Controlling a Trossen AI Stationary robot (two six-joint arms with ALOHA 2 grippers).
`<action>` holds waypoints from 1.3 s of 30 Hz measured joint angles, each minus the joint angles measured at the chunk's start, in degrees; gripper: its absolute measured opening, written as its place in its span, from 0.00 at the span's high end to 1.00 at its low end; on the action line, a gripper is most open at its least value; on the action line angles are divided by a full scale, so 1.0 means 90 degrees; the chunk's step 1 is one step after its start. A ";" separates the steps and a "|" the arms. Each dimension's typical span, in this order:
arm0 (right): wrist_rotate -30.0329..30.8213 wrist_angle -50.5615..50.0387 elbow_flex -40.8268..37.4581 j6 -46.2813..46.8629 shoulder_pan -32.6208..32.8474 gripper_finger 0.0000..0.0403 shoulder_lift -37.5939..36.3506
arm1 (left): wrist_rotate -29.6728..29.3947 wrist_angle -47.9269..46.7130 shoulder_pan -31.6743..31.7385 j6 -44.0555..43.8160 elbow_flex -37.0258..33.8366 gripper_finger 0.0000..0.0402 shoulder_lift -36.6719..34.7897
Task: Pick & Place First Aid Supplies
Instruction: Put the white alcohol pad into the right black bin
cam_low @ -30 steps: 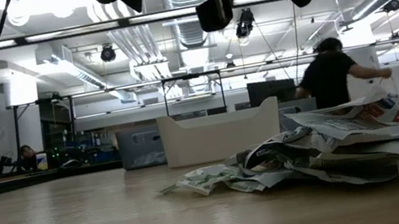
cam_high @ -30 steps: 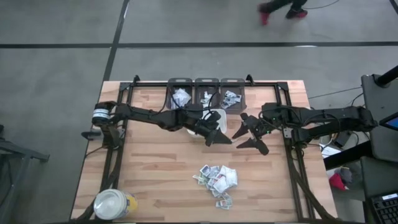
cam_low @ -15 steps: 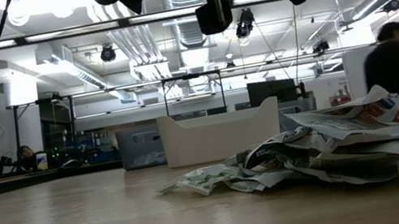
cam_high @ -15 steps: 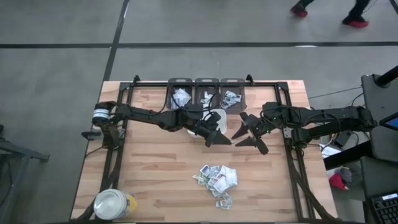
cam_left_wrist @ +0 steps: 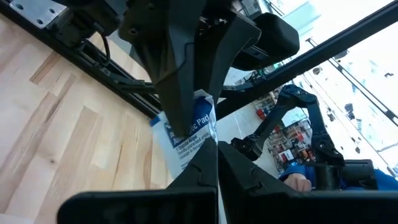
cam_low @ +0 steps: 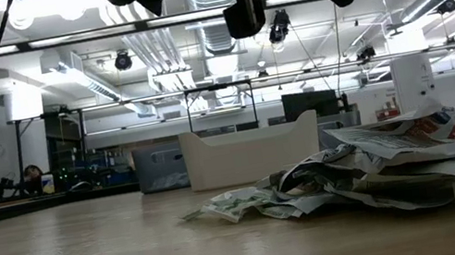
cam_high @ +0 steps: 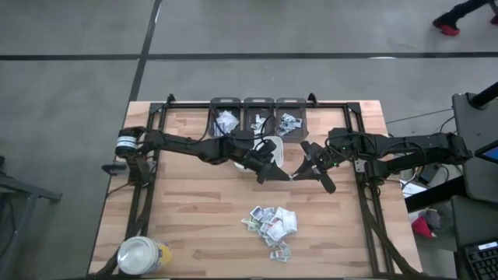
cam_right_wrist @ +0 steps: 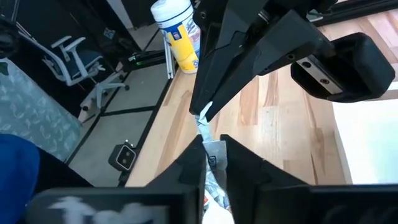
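Table centre is obstructed: the left gripper (cam_high: 278, 174) and right gripper (cam_high: 299, 173) meet tip to tip above the boards, both clamped on one white packet (cam_left_wrist: 188, 126). The white tray (cam_high: 271, 146) lies just behind them, with three dark bins (cam_high: 258, 103) along the far edge. The packet pile (cam_high: 272, 224) occupies the near centre. The jar (cam_high: 142, 255) blocks the near left corner. Open board remains on the left side and between pile and grippers.

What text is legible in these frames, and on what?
"Pad": on the white-and-blue packet pinched in the left gripper; the line beneath looks like "Wipe", the rest is blurred.
Jar: yellow label, print unreadable.
Packet pile: red and grey print, too small to read.
Bin: no text.
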 joint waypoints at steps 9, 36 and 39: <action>0.0079 -0.0221 0.0006 0.0228 0.0000 0.98 -0.0005 | -0.0172 -0.0059 -0.0032 0.0224 -0.0002 1.00 -0.0098; 0.2761 -0.1632 0.0520 0.0295 -0.2569 0.98 0.0947 | -0.2693 -0.5134 0.1263 0.4109 -0.0012 1.00 -0.1768; 0.2713 -0.2198 0.1064 -0.0023 -0.3001 0.98 0.1698 | -0.2567 -0.5206 0.1485 0.4666 -0.0152 1.00 -0.1953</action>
